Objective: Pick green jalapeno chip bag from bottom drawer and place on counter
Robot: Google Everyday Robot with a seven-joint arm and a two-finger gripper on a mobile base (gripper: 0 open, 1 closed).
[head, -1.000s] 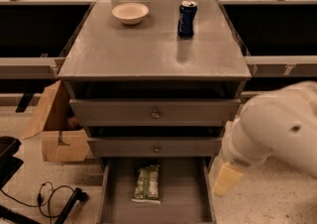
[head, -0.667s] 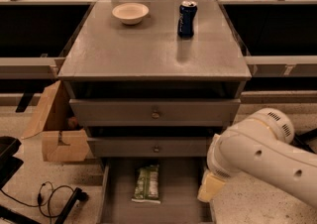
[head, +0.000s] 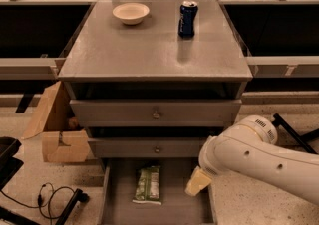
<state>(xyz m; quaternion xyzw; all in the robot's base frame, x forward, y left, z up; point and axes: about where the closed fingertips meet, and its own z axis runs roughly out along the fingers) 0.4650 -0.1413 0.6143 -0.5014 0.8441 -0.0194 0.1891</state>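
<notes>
Reach step — gripper (head: pixel 199 182) at right side of bottom drawer (head: pixel 175 205), grip state can't tell — next: sidestep and descend onto green jalapeno chip bag (head: pixel 148 184).

Tool (head: pixel 198 183) — right side, bottom drawer (head: pixel 178 205)

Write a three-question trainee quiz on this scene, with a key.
1. True or false: the green jalapeno chip bag lies flat in the open bottom drawer.
2. What stands on the counter near the white bowl? A) a blue soda can B) a mug C) a second chip bag
3. Short answer: is the gripper touching the bag?

Key
1. True.
2. A.
3. No. The gripper hangs over the drawer near its right edge as seen in the camera view, apart from the bag.
</notes>
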